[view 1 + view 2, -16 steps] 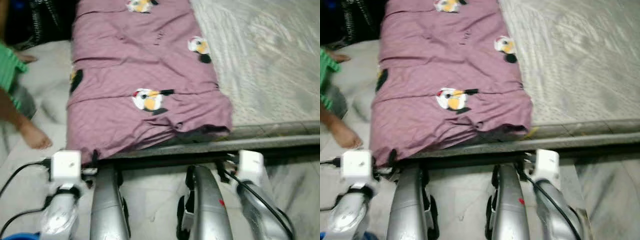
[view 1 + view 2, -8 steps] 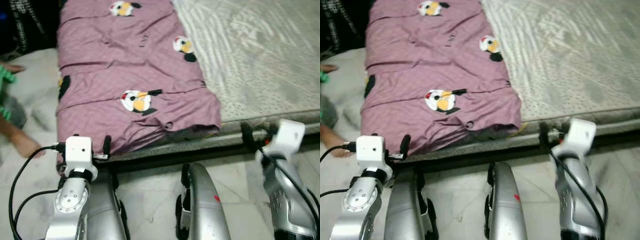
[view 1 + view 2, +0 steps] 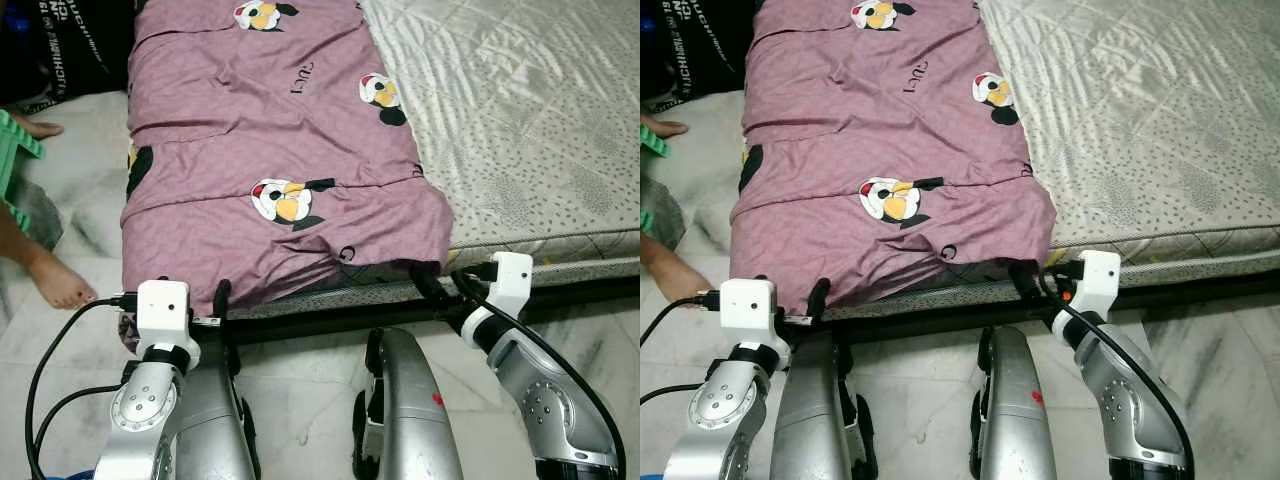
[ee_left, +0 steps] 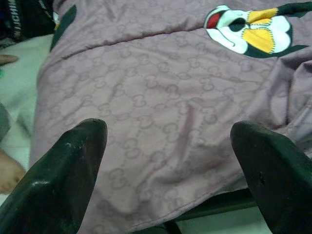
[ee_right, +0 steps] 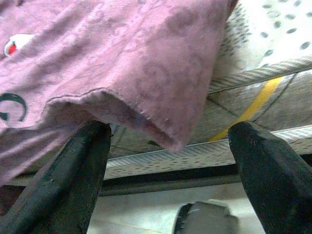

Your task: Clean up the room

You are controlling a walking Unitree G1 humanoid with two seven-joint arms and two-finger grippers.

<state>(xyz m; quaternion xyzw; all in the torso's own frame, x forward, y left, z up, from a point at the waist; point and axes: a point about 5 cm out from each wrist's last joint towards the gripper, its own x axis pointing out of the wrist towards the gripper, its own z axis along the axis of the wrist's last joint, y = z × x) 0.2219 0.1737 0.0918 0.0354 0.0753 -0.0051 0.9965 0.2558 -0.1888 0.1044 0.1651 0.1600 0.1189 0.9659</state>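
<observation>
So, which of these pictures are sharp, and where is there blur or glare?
Both eye views are sharp and evenly lit, with a soft sheen on the mattress. In the left wrist view the purple blanket is slightly soft; in the right wrist view its hem is grainy and the black fingers are blurred.

Two silver metal arms end in white, box-shaped wrist modules. The left gripper point(image 4: 168, 161) has two thick, glossy black fingers point(image 4: 63, 180) tapering to rounded tips, their surface lightly scuffed. The right gripper point(image 5: 168, 170) has the same black fingers point(image 5: 73, 180). Black cables loop from each white module down along its arm. Round silver joint caps with small screws sit below the modules. Two silver legs point(image 3: 410, 410) with black side fittings show; one carries a small red mark, possibly a sticker.
</observation>
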